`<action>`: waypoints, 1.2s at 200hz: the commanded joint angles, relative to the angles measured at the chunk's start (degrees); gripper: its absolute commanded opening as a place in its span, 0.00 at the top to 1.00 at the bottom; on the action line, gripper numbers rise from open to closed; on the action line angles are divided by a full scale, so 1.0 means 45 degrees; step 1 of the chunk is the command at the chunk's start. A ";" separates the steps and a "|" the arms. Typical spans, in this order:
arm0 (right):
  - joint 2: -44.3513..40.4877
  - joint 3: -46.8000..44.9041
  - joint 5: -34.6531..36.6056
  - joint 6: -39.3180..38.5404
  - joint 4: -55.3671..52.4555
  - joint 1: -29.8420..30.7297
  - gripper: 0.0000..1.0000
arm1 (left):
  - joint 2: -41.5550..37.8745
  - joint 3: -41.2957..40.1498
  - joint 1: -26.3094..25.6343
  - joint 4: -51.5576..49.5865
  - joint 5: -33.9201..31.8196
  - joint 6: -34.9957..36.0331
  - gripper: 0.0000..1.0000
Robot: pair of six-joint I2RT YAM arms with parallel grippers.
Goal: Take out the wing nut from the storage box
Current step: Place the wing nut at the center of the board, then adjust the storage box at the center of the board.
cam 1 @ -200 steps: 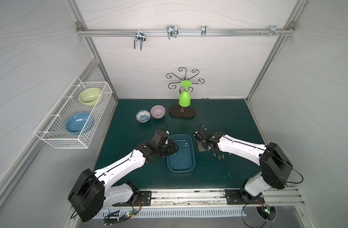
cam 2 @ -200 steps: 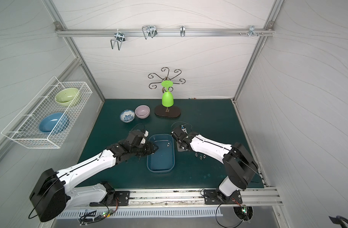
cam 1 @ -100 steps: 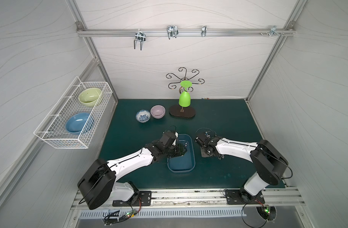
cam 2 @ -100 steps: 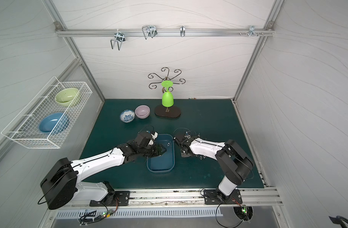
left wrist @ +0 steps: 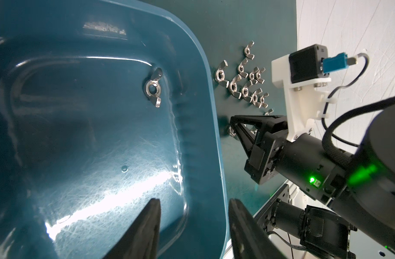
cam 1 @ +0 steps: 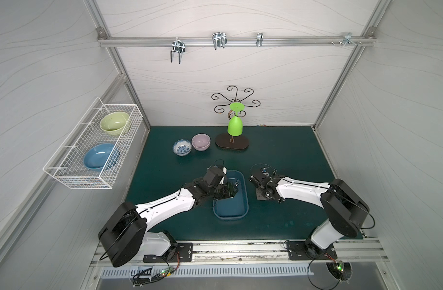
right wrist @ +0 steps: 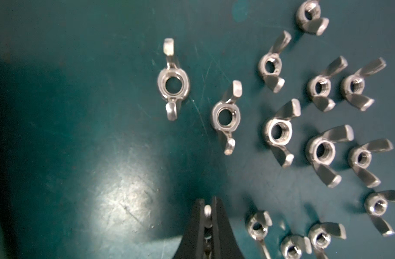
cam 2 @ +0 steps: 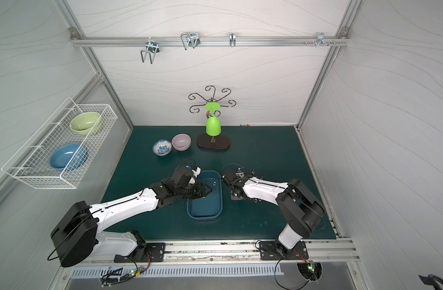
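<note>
Storage box sits mid-bench, nearer the front edge. One wing nut lies on the box floor near the far right corner, against the right wall.

Left gripper hangs over the box. Its jaws are released and spread apart with nothing between them, and it is short of the wing nut.

Right gripper is low over the bench, just right of the box. Its jaws are clenched on a pinched nut, gripped by one wing. Cannot tell whether this nut touches the bench.

Loose wing nuts, a dozen or more, lie scattered on the bench beside the box's right wall. Most are apart and a few nearly touch.
</note>
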 commanded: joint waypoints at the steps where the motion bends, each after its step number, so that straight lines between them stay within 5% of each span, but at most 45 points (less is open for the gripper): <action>1: -0.0215 -0.0313 -0.0027 0.0177 -0.0225 -0.0079 0.86 | -0.0100 0.0119 -0.0103 0.0459 -0.0092 0.0090 0.47; 32: -0.0254 -0.0246 0.0083 0.0046 -0.0346 -0.0035 0.76 | -0.0286 0.0134 -0.0130 0.0244 -0.0466 0.0231 0.47; 126: -0.1793 0.2144 0.0930 -0.0949 -0.2088 0.1467 0.69 | -0.1560 0.0769 0.0230 -0.1900 -0.1238 0.1083 0.47; 201: 0.0213 0.4782 0.0485 -0.1251 -0.1991 0.3022 0.68 | -0.4558 -0.0387 0.3329 -0.4119 -0.0600 0.0792 0.48; 240: 0.1030 0.5476 0.0232 -0.1363 -0.1831 0.3583 0.68 | -0.5060 -0.1534 0.4331 -0.4521 -0.0389 0.0075 0.63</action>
